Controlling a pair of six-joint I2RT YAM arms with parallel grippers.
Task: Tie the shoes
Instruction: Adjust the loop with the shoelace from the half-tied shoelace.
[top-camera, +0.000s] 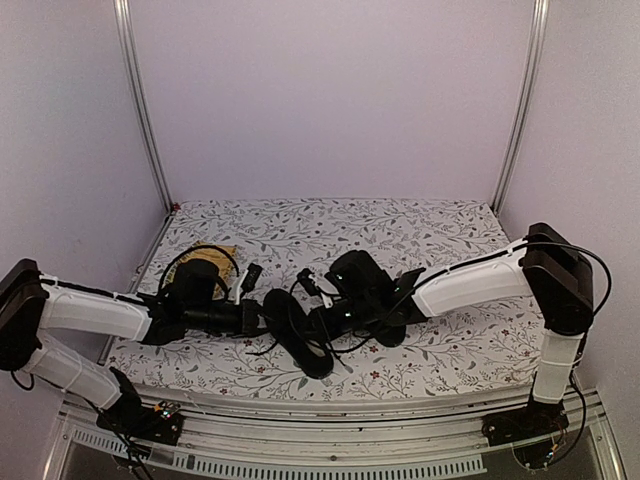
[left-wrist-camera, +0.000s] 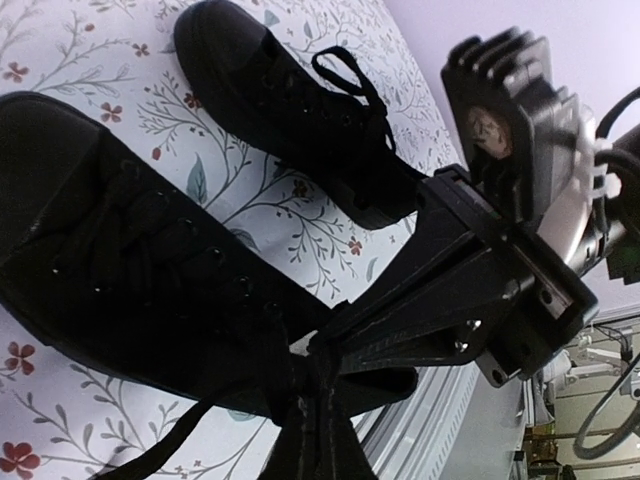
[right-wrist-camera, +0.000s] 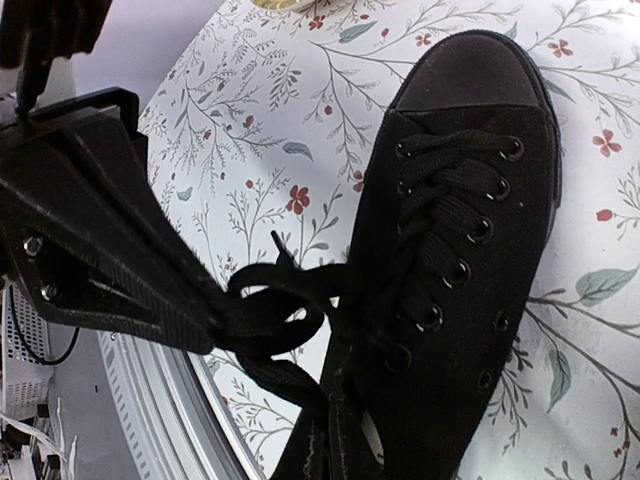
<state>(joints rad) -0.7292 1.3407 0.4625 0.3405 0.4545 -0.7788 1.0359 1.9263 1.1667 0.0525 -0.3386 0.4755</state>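
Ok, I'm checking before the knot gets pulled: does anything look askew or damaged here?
Nothing looks damaged or spilled. The near small black canvas shoe has its thin black laces untied, a loose loop off its side, pinched by the left gripper and right gripper. The second black shoe lies angled to it.

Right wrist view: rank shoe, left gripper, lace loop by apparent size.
1. shoe: largest, fills most of the right half.
2. left gripper: big in frame, but probably nearer the lens, so its true size is unsure.
3. lace loop: smallest, pinched at that gripper's tip.
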